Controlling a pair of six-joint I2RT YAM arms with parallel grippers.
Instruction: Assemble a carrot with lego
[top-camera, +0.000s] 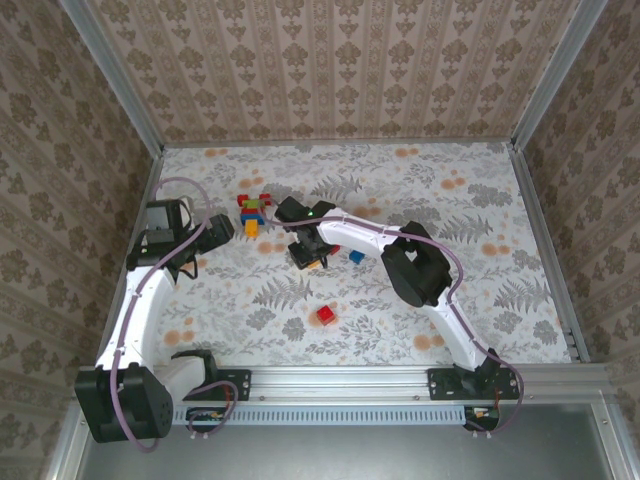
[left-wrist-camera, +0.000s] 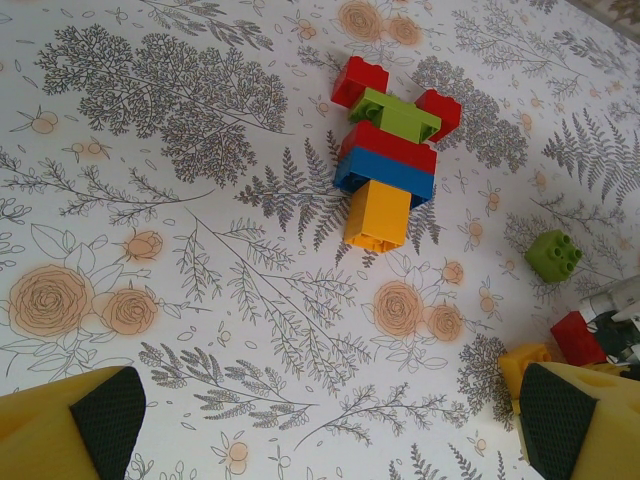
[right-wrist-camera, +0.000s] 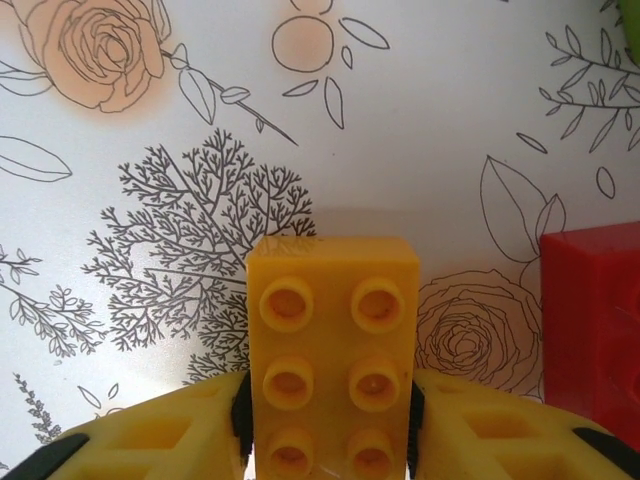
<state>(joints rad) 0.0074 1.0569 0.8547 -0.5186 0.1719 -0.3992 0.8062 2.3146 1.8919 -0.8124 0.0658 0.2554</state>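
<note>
Right wrist view: right end effector (right-wrist-camera: 325, 412) clamped on orange brick (right-wrist-camera: 332, 330), left end effector (left-wrist-camera: 330, 415) wide open, empty; stack (left-wrist-camera: 388, 165) partly built, loose bricks (left-wrist-camera: 553, 254) remaining.

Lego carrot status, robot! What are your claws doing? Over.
Left claw open, empty. Right claw shut on orange brick. Brick stack lies apart, untouched. Red brick close beside orange one.
</note>
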